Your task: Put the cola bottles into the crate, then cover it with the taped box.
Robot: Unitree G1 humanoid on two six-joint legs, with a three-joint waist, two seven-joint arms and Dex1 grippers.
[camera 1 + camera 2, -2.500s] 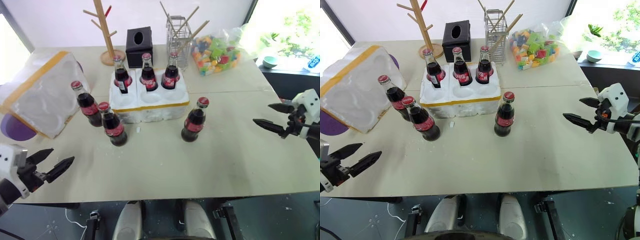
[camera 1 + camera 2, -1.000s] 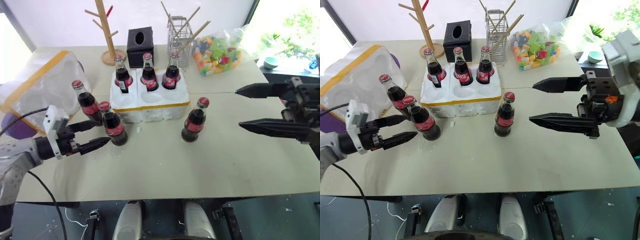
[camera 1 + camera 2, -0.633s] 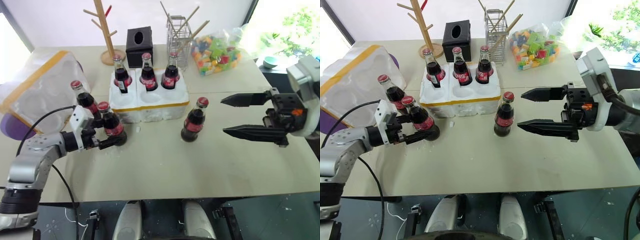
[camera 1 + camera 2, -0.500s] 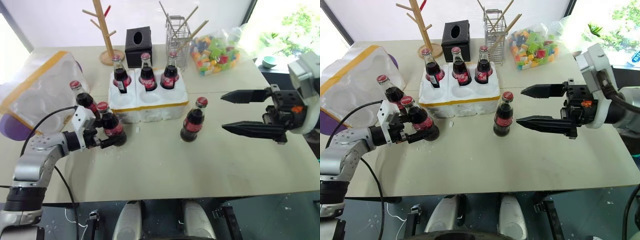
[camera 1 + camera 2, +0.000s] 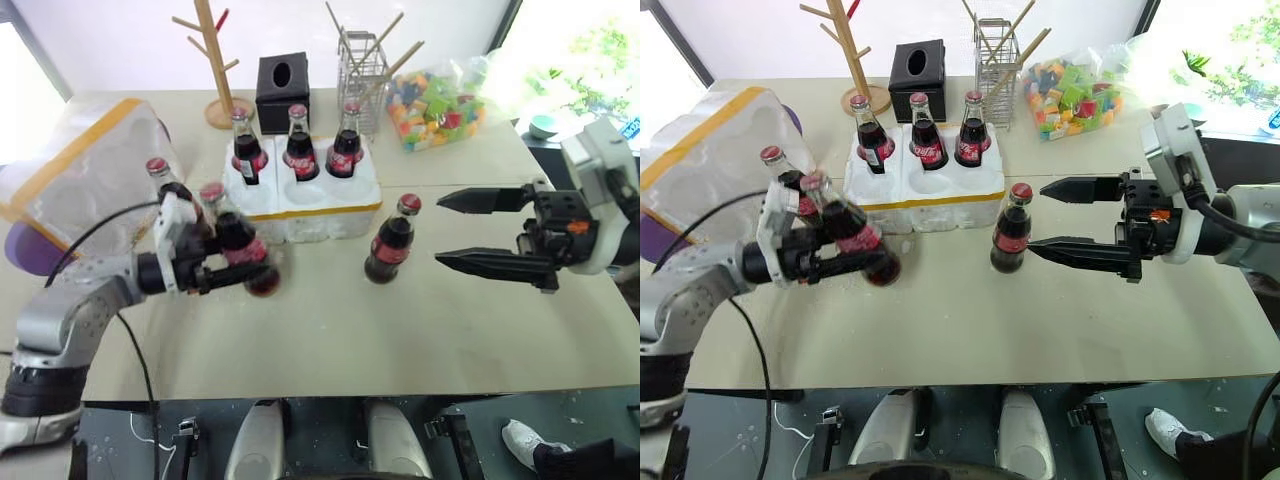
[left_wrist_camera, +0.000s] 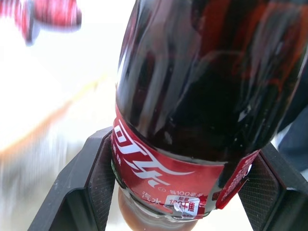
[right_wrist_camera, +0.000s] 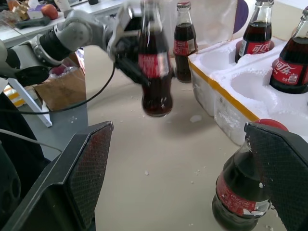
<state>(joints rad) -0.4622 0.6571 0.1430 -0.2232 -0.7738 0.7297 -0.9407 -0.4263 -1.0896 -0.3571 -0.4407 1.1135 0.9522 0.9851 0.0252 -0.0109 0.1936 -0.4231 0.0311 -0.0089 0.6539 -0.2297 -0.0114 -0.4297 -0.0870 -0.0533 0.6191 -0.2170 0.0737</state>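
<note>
A cola bottle (image 5: 240, 250) was clamped in the left hand (image 5: 215, 270), lifted off the counter (image 5: 330, 330) and tilted, its cap leaning far-left. The crate (image 5: 300, 205), near wells empty, lay just beyond, to its far right. The right hand (image 5: 455, 230) was spread wide, empty, beside another bottle (image 5: 390, 240).

Your table (image 5: 330, 330) carries a foam crate (image 5: 300, 205) mid-far, two loose bottles (image 5: 389, 240), a taped box (image 5: 80, 190) left, and what looks like a tissue box (image 5: 281, 80) far back.
</note>
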